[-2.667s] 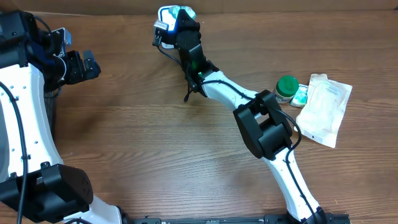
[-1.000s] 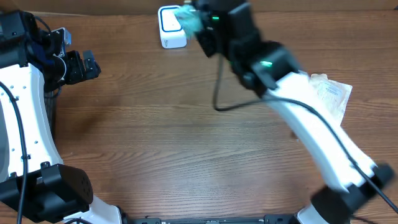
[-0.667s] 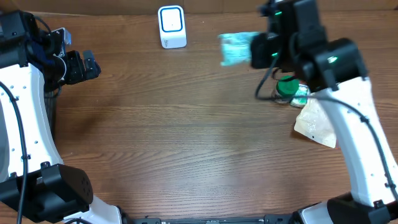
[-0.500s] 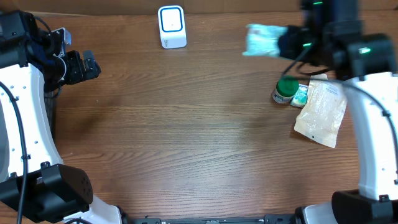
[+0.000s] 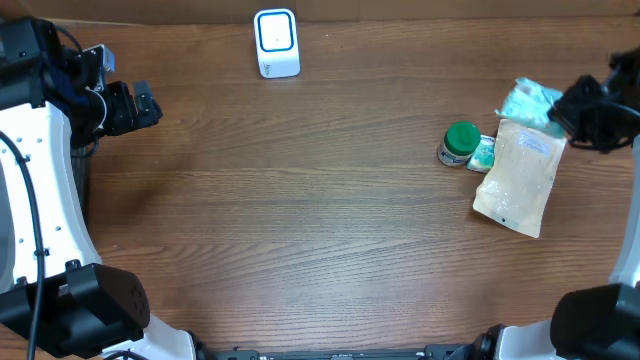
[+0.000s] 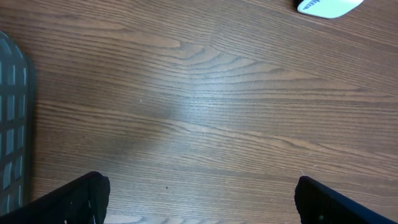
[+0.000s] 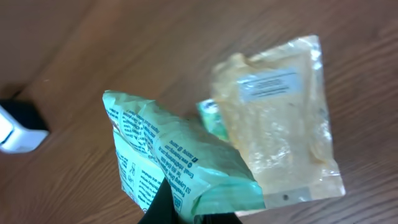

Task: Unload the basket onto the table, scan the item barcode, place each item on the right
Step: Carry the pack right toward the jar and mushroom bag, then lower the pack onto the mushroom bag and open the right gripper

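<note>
packet (image 5: 528,100) pinched in closed right gripper (image 7: 180,211) at upper right of frame, pouch (image 5: 515,178) of pale grains touching small green item by green-lidded jar (image 5: 460,140), left gripper (image 6: 199,205) wide open

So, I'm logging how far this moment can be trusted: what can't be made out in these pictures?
- Barcode on the green packet: right wrist view, print too small and creased to find one.
- Right pincer hold: overhead, dark and near the right edge; wrist view, the packet covers the fingers.
- Small green item by the jar: overhead, partly under the clear pouch.
- Scanner: left wrist view, cut by the top edge.
</note>
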`<state>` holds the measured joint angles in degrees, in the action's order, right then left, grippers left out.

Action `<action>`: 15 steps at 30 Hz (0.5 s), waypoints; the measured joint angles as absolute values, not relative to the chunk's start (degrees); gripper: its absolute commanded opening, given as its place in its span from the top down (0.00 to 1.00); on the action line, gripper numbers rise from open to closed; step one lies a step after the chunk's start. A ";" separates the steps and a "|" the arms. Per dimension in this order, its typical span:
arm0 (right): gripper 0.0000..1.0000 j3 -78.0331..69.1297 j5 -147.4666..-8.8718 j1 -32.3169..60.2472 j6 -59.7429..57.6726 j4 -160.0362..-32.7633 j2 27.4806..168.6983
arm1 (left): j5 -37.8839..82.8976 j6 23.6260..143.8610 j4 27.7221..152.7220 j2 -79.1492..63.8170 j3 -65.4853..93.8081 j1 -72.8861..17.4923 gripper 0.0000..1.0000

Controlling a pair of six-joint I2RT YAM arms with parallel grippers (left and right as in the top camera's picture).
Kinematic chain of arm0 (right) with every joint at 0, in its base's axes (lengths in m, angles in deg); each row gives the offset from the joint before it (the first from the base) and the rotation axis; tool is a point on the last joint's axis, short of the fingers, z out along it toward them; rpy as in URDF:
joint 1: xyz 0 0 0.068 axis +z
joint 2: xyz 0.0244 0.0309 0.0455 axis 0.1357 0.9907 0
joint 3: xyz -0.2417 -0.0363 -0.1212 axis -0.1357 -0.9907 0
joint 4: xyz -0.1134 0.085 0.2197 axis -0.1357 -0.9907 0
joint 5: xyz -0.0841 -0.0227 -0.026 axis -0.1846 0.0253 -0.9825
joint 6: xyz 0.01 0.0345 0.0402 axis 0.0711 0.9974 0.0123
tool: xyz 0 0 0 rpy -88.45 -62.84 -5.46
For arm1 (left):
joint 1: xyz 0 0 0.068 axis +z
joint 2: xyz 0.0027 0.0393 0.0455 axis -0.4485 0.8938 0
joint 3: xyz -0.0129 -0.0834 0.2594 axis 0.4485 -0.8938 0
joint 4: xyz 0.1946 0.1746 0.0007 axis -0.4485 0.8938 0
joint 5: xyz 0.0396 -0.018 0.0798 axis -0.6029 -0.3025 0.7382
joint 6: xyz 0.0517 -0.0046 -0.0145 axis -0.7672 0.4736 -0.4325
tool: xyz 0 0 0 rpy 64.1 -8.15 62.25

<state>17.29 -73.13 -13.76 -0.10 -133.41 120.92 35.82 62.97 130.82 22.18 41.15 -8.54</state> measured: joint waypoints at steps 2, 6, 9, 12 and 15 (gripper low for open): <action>0.96 13.11 -73.15 -15.09 0.23 -130.05 120.92 | 35.82 62.97 130.80 22.18 41.15 -8.54 0.00; 0.96 6.14 -73.11 -16.10 1.30 -124.13 120.92 | 35.82 62.97 130.82 22.18 41.15 -8.54 0.01; 0.96 1.88 -73.09 -16.10 2.31 -120.67 120.92 | 35.82 62.97 130.82 22.18 41.15 -8.54 0.01; 0.96 -1.69 -73.13 -16.10 3.21 -117.74 120.92 | 35.80 62.97 130.84 22.18 41.15 -8.54 0.00; 0.96 -4.27 -73.11 -16.10 3.64 -116.04 120.92 | 35.82 62.97 130.82 22.18 41.15 -8.54 0.00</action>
